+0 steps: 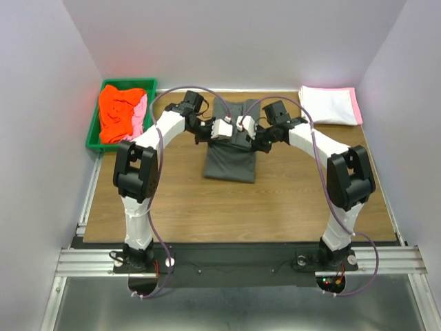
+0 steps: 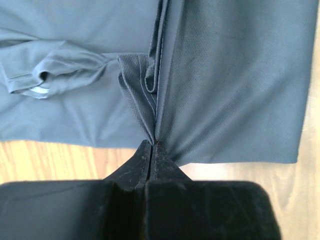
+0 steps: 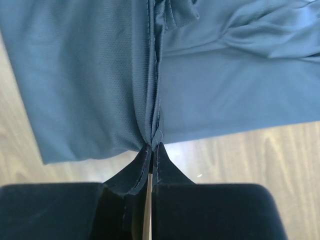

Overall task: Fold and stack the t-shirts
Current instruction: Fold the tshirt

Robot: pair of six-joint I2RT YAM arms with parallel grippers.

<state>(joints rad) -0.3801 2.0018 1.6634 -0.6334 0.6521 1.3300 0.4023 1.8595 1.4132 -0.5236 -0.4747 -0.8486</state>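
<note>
A dark charcoal grey t-shirt (image 1: 231,162) lies partly folded on the wooden table, its far part flat and its near part hanging from my grippers. My left gripper (image 1: 209,131) is shut on a bunched edge of this t-shirt (image 2: 225,75), jaws pressed together (image 2: 151,141). My right gripper (image 1: 260,133) is shut on the opposite edge of the same t-shirt (image 3: 90,75), pinching a gathered fold (image 3: 153,144). Orange-red and light pink t-shirts (image 1: 120,110) lie crumpled at the far left. A folded white t-shirt on a pink one (image 1: 329,105) sits at the far right.
A green plastic bin (image 1: 93,131) holds the crumpled shirts at the table's far left corner. White walls enclose the table on three sides. Bare wood (image 1: 234,207) lies between the grey shirt and the arm bases.
</note>
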